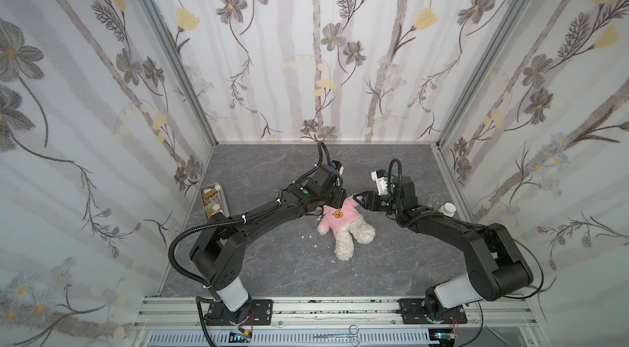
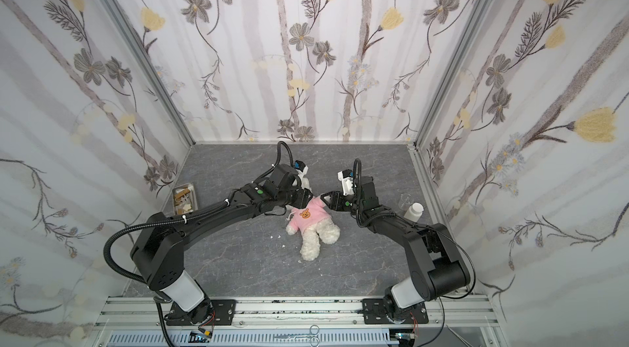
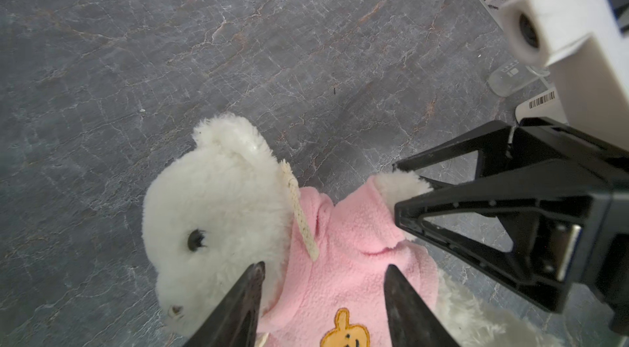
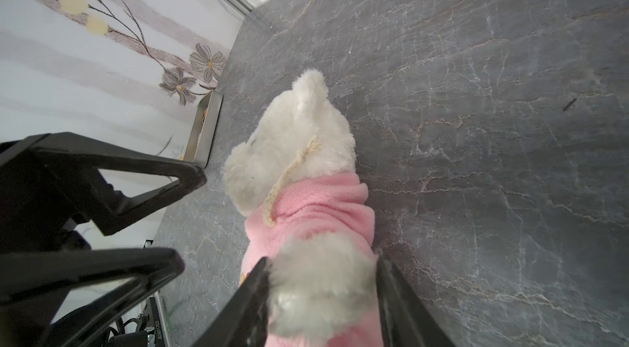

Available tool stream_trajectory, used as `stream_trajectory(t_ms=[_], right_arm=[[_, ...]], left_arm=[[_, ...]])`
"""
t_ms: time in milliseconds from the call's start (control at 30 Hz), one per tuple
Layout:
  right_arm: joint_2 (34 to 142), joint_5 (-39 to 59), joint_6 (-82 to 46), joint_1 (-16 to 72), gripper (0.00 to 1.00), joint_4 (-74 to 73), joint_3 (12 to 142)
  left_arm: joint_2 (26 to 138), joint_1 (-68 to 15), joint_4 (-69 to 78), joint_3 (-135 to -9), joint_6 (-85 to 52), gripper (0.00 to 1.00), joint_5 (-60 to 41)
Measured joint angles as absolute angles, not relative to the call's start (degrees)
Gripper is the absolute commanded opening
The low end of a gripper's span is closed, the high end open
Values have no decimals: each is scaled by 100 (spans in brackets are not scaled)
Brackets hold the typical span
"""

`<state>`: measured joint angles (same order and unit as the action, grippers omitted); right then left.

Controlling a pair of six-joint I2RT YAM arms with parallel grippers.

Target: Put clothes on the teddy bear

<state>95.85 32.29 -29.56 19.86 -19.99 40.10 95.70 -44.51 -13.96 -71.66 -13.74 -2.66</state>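
Note:
The white fluffy teddy bear (image 1: 344,239) lies on its back mid-table in both top views, wearing a pink hoodie (image 1: 336,220) with an orange bear face. In the left wrist view its head (image 3: 218,205) and a cream drawstring (image 3: 301,216) show. My left gripper (image 3: 325,265) hovers over the hoodie's chest (image 3: 343,243), its jaws apart with one finger by the bear's cheek. My right gripper (image 4: 322,260) has the bear's paw (image 4: 323,280) between its fingers, both touching the fur. In a top view that gripper (image 2: 324,196) sits at the bear's shoulder.
A metal tray (image 1: 212,202) with small items stands by the left wall. A white bottle (image 1: 447,209) and a clear glass (image 1: 435,199) stand near the right wall. Small white scraps (image 1: 311,236) lie left of the bear. Scissors (image 1: 340,338) rest on the front rail.

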Motion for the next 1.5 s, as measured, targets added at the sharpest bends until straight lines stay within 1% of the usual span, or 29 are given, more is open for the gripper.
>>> stream_trajectory(t_ms=[33,167,300,433,667,867,900,967,1033,1133,1333,1433,1500], right_arm=[[9614,3232,-2956,1986,42,-2038,4010],[9653,3251,-2976,2003,24,-2158,4010],[9660,3267,-2993,2016,12,-2182,4007],[9612,3332,-2991,2008,0,-2204,4007],[9557,3618,-3151,1955,0,-2412,3929],[9557,3857,-3514,1881,0,-2650,3854],[9557,3887,-3603,1868,0,-2696,3841],[9557,3972,-3758,1844,0,-2829,3791],[9557,4012,-3881,1828,0,-2923,3750],[9509,3988,-4036,1737,0,-2932,3647],[9242,4007,-4261,1503,0,-2803,3465],[9024,4018,-4303,1439,0,-2637,3398],[8947,4036,-4351,1406,0,-2613,3367]], left_arm=[[9570,-4451,-1398,-7166,-1374,58,-266],[9581,-4451,-1396,-7159,-1372,60,-311],[9743,-4438,-1396,-7227,-1247,62,-451],[9981,-4434,-1367,-7319,-670,61,-707],[10289,-4442,-1100,-7555,644,60,-1236],[10654,-4447,-919,-7550,1142,60,-1516],[10689,-4440,-867,-7526,1194,58,-1509],[10781,-4418,-731,-7509,1234,47,-1516],[10916,-4377,-558,-7509,1245,41,-1610],[11056,-4368,-336,-7472,1245,37,-1754],[11030,-4370,517,-6869,1199,37,-1977],[10949,-4370,891,-6573,1190,38,-2018],[10895,-4370,1079,-6431,1175,41,-2016]])
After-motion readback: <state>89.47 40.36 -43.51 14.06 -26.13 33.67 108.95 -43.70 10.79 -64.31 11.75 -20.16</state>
